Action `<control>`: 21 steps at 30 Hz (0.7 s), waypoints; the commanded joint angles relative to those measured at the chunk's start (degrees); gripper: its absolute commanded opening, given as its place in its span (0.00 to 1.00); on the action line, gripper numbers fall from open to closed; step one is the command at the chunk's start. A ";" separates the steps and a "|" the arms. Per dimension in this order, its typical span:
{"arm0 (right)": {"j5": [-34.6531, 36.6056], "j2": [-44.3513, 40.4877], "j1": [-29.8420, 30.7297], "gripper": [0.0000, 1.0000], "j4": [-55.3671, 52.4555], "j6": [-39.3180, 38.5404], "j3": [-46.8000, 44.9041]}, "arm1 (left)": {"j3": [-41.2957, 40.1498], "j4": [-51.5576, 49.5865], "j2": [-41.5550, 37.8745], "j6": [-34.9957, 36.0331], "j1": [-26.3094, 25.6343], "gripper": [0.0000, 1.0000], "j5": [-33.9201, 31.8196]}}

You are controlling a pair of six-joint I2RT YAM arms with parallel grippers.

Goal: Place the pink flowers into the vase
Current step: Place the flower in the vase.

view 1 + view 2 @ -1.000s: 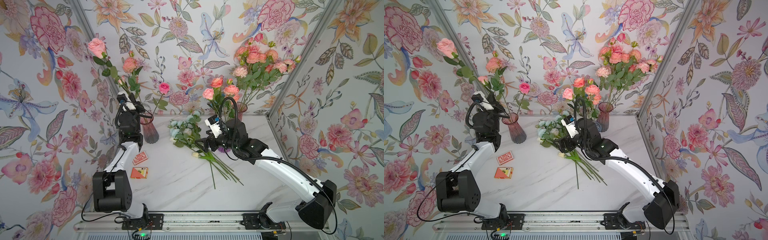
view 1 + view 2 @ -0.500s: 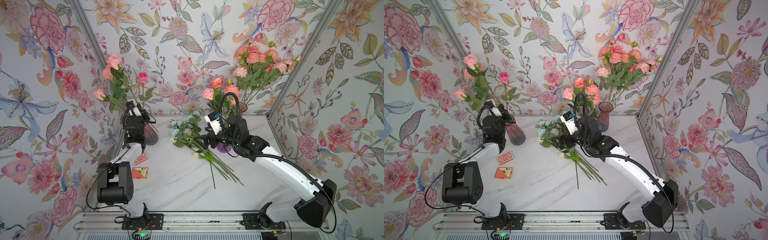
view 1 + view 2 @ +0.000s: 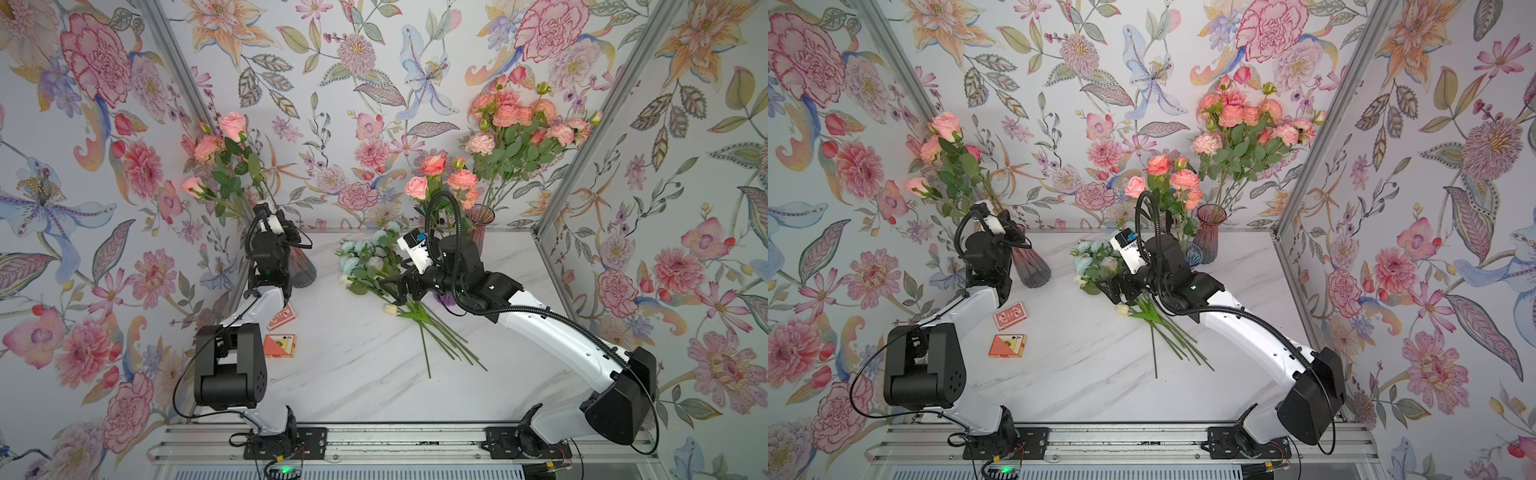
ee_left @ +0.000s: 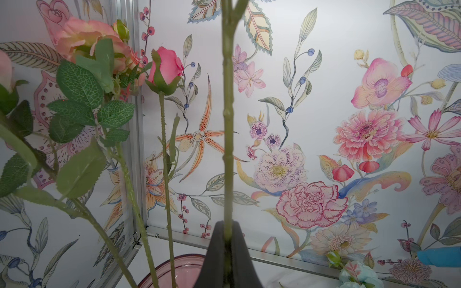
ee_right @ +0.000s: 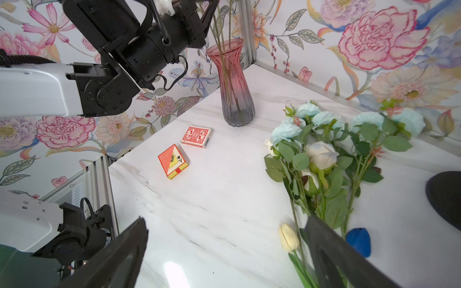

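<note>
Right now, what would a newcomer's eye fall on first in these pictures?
The pink green-stemmed roses stand out at the left back corner, the shut left gripper holding one stem above the ribbed pink-grey glass vase. In the middle, the open right gripper hovers over a lying bunch of pale-blue and white flowers.

Both top views look down from high at the front on the whole table [image 3: 365,374], the left wrist view close up at the pink flowers [image 4: 166,67], the right wrist view low across to the shared vase [image 5: 234,94].
</note>
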 commanded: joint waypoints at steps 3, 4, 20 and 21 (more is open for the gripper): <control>-0.31 3.40 1.52 0.99 1.14 0.22 0.74 | -2.11 1.60 -0.99 -0.52 0.05 0.00 1.00; -0.39 3.64 1.69 0.99 1.37 0.33 0.81 | -2.22 1.75 -0.99 -0.52 -0.03 0.00 1.03; -0.37 3.52 2.01 1.00 2.42 0.52 -0.21 | -4.15 1.57 -2.13 -0.34 -0.83 0.00 0.46; -0.39 3.43 2.00 1.00 2.44 0.51 -0.22 | -4.34 1.49 -2.13 -0.28 -0.82 0.00 0.46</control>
